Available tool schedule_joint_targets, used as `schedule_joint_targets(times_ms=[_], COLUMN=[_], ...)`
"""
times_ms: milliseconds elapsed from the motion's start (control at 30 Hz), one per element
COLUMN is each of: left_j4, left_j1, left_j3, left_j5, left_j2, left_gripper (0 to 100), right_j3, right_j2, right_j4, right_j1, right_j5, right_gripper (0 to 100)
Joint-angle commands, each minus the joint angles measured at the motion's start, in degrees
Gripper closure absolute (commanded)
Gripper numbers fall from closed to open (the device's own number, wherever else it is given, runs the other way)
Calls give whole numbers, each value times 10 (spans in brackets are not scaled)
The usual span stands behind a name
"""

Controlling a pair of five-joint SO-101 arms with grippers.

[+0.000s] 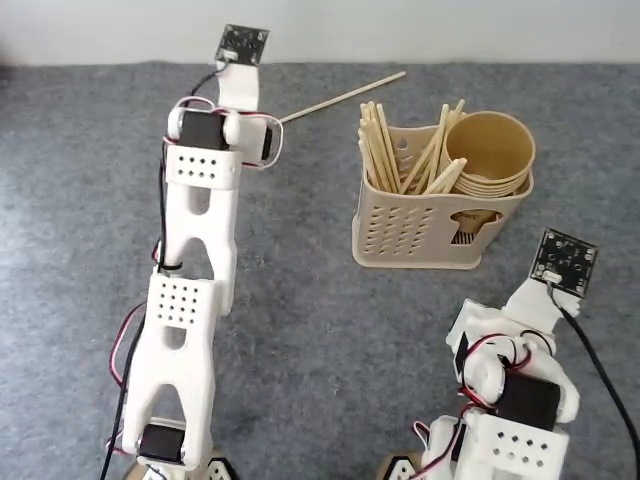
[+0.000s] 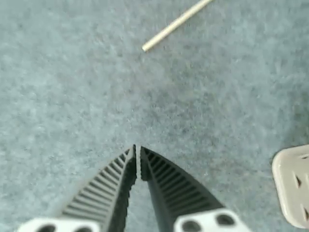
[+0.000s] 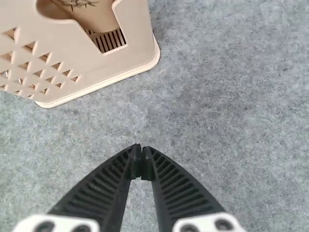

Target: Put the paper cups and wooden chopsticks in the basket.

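A beige perforated basket [image 1: 420, 235] stands at the middle right of the grey carpet. It holds several wooden chopsticks [image 1: 385, 150] and a stack of paper cups [image 1: 492, 150]. One loose chopstick [image 1: 342, 97] lies on the carpet at the back, left of the basket, and its near end [image 2: 169, 29] appears in the left wrist view. My left gripper [image 2: 137, 157] hovers over the carpet just short of that end, shut with nothing in it. My right gripper [image 3: 141, 162] is shut and empty over bare carpet in front of the basket [image 3: 87, 67].
The left arm [image 1: 195, 260] stretches far back along the left side of the table. The right arm [image 1: 510, 390] is folded low at the front right. A corner of the basket [image 2: 293, 186] also appears in the left wrist view.
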Motion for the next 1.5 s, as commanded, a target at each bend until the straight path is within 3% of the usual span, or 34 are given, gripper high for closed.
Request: schedule_joint_targets(times_ms=[0, 300, 967, 1200, 1467], left_j4=[15, 15, 9, -80, -179], left_j1=[-8, -8, 3, -43, -46], left_j3=[-36, 54, 688, 931, 1213], left_j5=[7, 8, 24, 30, 31], left_j2=[-69, -215, -872, -1111, -1349], left_gripper=[988, 988, 988, 988, 988], right_j3=[-3, 25, 24, 25, 25], right_j2=[-5, -5, -6, -6, -6], right_j4=[-5, -32, -13, -13, -13], right_j1=[-4, -4, -42, -42, -42], right_j5=[-5, -4, -2, -2, -2], right_gripper=[989, 989, 989, 989, 989])
